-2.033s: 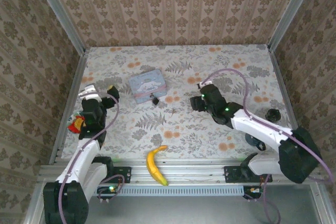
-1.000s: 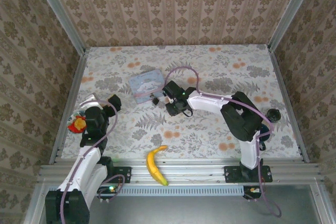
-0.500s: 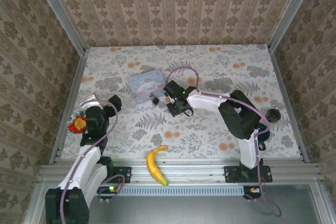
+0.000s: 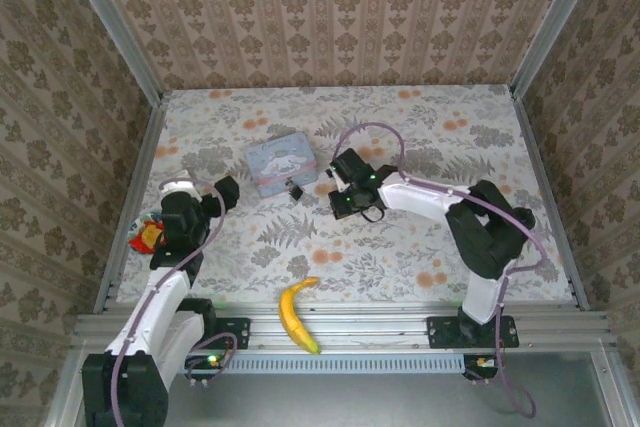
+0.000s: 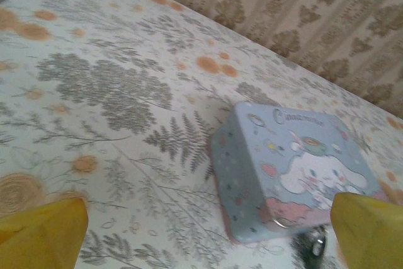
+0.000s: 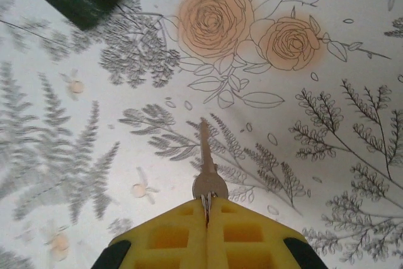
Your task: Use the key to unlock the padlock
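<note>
While the key (image 6: 204, 152) is pinched by its bow between the pressed-together yellow fingertips of the right gripper (image 6: 206, 209) near the middle of the floral worktop (image 4: 400, 247), the padlock (image 4: 295, 190) lies just beside the near right corner of the closed pale blue tin (image 4: 282, 162). The left gripper (image 4: 205, 187), fingers spread wide, faces that tin from the worktop's left edge. A banana (image 4: 293, 315) lies at the near edge, and patterned wallpaper (image 4: 330, 17) lines the walls.

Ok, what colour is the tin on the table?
Pale blue tin, white cartoon character on the lid; clearest in the left wrist view.
</note>
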You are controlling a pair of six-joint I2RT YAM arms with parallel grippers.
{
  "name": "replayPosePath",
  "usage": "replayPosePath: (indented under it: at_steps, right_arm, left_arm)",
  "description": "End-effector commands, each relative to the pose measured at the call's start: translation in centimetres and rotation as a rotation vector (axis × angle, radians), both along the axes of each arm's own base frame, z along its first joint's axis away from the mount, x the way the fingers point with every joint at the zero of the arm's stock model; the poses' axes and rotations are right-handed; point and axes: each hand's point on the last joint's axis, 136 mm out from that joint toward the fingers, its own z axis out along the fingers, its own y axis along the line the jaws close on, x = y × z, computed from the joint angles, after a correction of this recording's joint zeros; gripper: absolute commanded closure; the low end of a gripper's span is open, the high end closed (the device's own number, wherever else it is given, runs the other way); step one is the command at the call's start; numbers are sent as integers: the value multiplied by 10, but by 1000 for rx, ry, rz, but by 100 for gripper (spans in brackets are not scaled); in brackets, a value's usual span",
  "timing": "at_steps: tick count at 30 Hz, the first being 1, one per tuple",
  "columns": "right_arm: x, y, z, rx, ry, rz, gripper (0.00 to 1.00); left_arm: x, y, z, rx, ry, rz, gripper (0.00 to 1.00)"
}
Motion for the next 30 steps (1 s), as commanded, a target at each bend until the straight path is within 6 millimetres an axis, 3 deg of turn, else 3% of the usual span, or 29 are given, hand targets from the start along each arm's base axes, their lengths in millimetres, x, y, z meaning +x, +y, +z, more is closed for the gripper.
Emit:
replayPosePath:
  at_steps: [1,10,18,24,30]
  right_arm:
    - [-1,6,31,212,14,-34,100]
    - [-19,-8,91,552,104,-47,100]
    - [-47,-19,157,698,88,6,100]
    - [-63,-20,182,768,116,25,100]
    - [-73,-16,195,828,149,56,100]
  left_arm:
    - [0,-31,27,16,-85,-166,1]
    - [-19,-108,73,184,-478,-497,4]
    - [-46,-174,79,225,-615,-854,0]
    - [-72,-204,91,219,-762,-1057,7]
    - [-77,-224,93,185,-769,-1234,22]
